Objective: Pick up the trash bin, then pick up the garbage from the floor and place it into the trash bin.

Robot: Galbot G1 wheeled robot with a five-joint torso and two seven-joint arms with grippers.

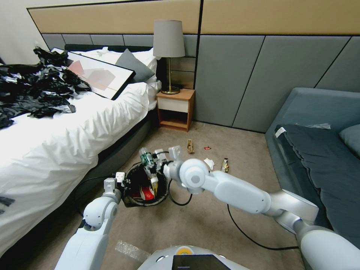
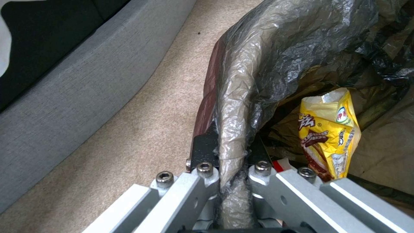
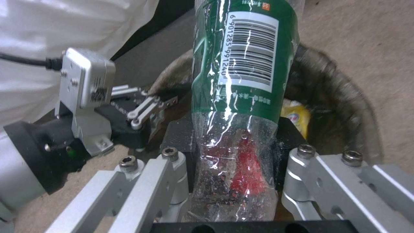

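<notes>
Soft even room light falling, weak shadows; head view edges bending; glare glinting on bottle (image 3: 241,81); bin rim (image 3: 345,97) blurring.

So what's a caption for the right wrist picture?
Right pincer holds green-label bottle above trash bin.

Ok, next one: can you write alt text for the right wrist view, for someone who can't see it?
The right gripper is shut on a clear bottle with green label, holding it over the open trash bin, whose black liner is folded over the rim. The left gripper clamps the bin's rim, and a yellow snack wrapper lies inside.
</notes>
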